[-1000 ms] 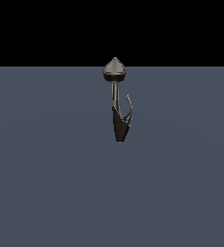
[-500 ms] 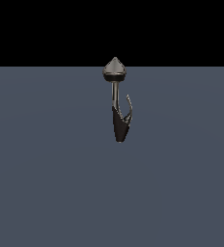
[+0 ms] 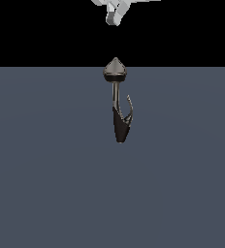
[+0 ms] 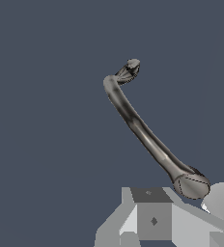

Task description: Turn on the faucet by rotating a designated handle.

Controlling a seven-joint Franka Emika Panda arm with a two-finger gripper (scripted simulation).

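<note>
The faucet [image 3: 118, 106] stands on the grey floor in the exterior view: a grey cone-shaped cap [image 3: 115, 68], a thin stem and a black tapering body [image 3: 120, 127]. The handle [image 3: 130, 108] is a thin curved silvery sliver on the body's side toward the exterior view's right. My gripper [image 3: 114, 17] hangs at the top edge, above the cap and apart from it. Only part of it shows, so I cannot tell whether it is open or shut. In the wrist view the faucet [image 4: 142, 129] runs as a curved stem away from the cap [image 4: 192, 185], which lies close to my grey gripper parts [image 4: 153, 220].
The grey floor [image 3: 46, 184] spreads around the faucet, with a black background behind it. No other objects show.
My gripper has come into the exterior view at the top edge above the faucet. The faucet and its handle have not moved.
</note>
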